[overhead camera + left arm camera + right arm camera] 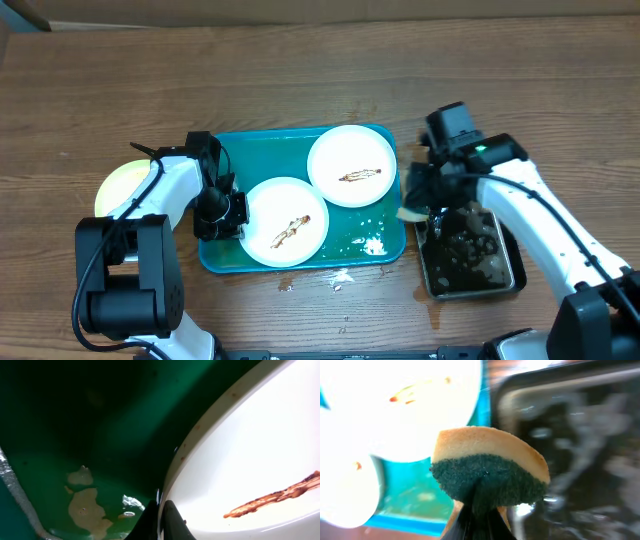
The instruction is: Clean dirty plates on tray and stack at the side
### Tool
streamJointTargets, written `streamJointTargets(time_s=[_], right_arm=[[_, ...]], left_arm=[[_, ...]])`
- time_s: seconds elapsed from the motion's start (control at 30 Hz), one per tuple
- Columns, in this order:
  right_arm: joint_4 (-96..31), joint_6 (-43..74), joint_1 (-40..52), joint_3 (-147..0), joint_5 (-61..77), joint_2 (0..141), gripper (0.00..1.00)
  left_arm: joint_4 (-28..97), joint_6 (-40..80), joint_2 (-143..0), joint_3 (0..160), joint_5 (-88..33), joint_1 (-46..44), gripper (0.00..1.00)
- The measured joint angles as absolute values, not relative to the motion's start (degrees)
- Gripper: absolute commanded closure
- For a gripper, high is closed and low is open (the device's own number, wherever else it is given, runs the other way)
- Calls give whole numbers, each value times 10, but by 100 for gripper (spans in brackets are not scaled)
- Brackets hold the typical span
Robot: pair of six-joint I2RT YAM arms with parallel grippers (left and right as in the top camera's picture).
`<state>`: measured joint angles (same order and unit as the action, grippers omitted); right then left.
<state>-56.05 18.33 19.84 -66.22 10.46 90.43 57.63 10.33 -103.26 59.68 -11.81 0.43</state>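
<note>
A wooden table point(90, 90) fills the overhead view. Near its middle lies the teal tray point(222, 262), wet, with pale puddles point(87, 510) on its floor. To the right of it, just beside its right rim, sits a smaller black tray point(508, 272) holding dark, wet mess.

Two white plates rest on the teal tray. The far white plate point(352, 150) is in the far right corner, and the near white plate point(290, 205) is left of centre towards the near rim. The two are close together at their edges, and each has a brown smear point(290, 232) across its middle. A yellow-green plate point(120, 183) lies on the table to the left of the teal tray, partly under the left arm.

The sponge point(490, 467), tan on top and dark green below, hangs over the gap between the two trays. The right gripper point(479, 516) is clamped tight on its lower edge.

The left gripper point(159, 522) is at the left edge of the near white plate, nearly closed, with a finger on either side of the rim.
</note>
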Motion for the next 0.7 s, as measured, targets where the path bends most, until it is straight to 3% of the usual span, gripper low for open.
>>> streamJointTargets(time_s=[0.43, 0.7], right_arm=[[-356, 191, 404, -662, 196, 908, 96], [-272, 211, 467, -662, 202, 984, 96]], left_arm=[[576, 104, -1033, 596, -121, 4, 96], [572, 104, -1033, 595, -125, 4, 96]])
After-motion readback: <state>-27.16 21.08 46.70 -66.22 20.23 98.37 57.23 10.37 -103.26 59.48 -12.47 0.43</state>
